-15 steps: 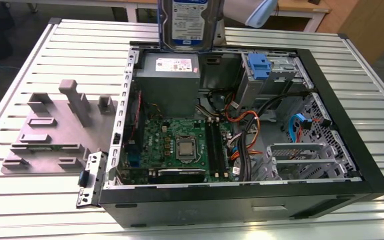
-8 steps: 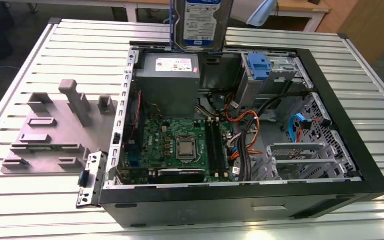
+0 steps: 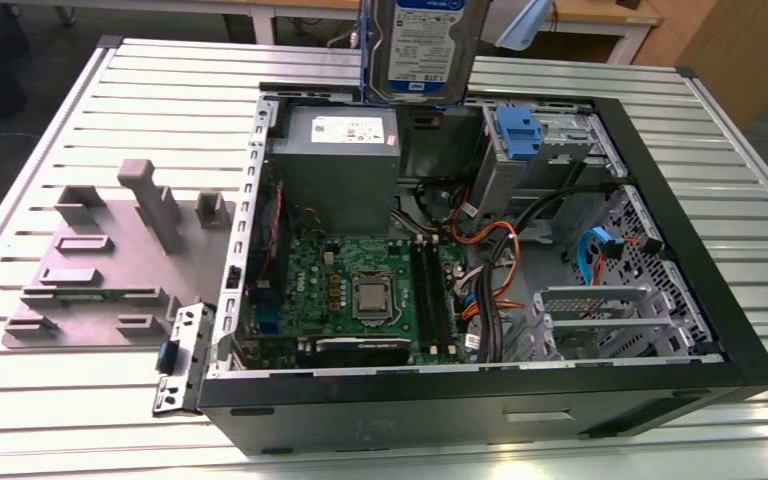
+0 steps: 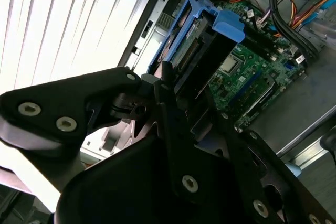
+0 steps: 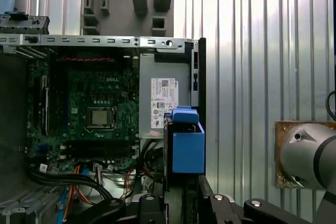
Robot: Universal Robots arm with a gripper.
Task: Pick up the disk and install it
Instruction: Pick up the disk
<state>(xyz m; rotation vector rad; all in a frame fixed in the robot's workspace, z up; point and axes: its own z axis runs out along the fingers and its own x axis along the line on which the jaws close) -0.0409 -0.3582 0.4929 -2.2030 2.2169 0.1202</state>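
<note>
The gripper (image 4: 186, 90) was closed on the disk (image 4: 197, 51), and its black fingers (image 4: 169, 108) clamped the blue bracket. In the exterior view the disk hung upright in the air with its label toward the camera, at 12 o'clock of the open computer case (image 3: 464, 405). The grey metal box (image 3: 337, 150) lay just below it at 6 o'clock, and the motherboard (image 3: 357, 290) was farther at 6 o'clock. A grey fixture (image 3: 104, 270) stood at 9 o'clock of the case, on the slatted table (image 3: 64, 400).
</note>
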